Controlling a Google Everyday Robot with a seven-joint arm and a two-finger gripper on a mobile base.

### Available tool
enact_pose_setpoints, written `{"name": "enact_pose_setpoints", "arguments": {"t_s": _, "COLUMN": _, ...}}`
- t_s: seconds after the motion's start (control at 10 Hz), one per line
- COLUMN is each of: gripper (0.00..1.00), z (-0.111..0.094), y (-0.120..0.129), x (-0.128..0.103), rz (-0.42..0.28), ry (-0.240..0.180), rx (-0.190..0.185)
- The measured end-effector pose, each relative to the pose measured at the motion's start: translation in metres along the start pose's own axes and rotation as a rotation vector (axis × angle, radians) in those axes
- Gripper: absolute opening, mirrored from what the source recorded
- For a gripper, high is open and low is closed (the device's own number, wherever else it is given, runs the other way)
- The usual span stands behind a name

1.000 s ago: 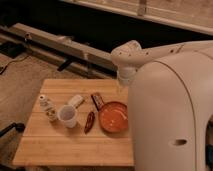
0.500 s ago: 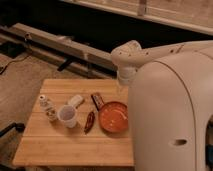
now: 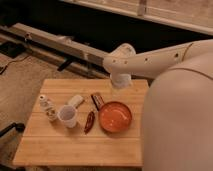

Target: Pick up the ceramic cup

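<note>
One cup (image 3: 67, 115) stands upright on the bench (image 3: 75, 147), left of the middle. One bottle (image 3: 47, 107) stands just beside it, toward the left edge. One small white thing (image 3: 76, 100) lies behind the cup, and one dark bar (image 3: 97, 101) lies near that. One red strip (image 3: 90, 121) lies between the cup and the one bowl (image 3: 115, 117). The gripper (image 3: 120, 84) hangs over the far edge, well apart from the cup. Whether it is open or closed I cannot tell.

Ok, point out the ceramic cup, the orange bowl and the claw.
ceramic cup (image 3: 68, 119): camera view, white front wall.
orange bowl (image 3: 115, 117): camera view, inside bottom.
claw (image 3: 120, 83): camera view, lower end, over the table's (image 3: 60, 146) far edge.
</note>
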Motion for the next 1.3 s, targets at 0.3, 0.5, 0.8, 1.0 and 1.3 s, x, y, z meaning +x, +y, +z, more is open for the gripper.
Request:
{"name": "enact_pose_setpoints", "arguments": {"t_s": 0.3, "gripper": 0.67, "z": -0.020, "y": 0.061, "x": 0.000, "rz": -0.087, "ry": -0.067, "rx": -0.008}}
{"name": "enact_pose_setpoints", "arguments": {"t_s": 0.5, "gripper": 0.67, "z": -0.025, "y": 0.117, "x": -0.009, "rz": -0.179, "ry": -0.084, "rx": -0.021}}
{"name": "enact_pose_setpoints", "arguments": {"t_s": 0.8, "gripper": 0.67, "z": -0.024, "y": 0.178, "x": -0.016, "rz": -0.322, "ry": -0.084, "rx": -0.031}}
{"name": "enact_pose_setpoints", "arguments": {"t_s": 1.0, "gripper": 0.67, "z": -0.018, "y": 0.210, "x": -0.026, "rz": -0.433, "ry": -0.076, "rx": -0.030}}
{"name": "enact_pose_setpoints", "arguments": {"t_s": 1.3, "gripper": 0.67, "z": -0.012, "y": 0.240, "x": -0.040, "rz": -0.533, "ry": -0.063, "rx": -0.034}}
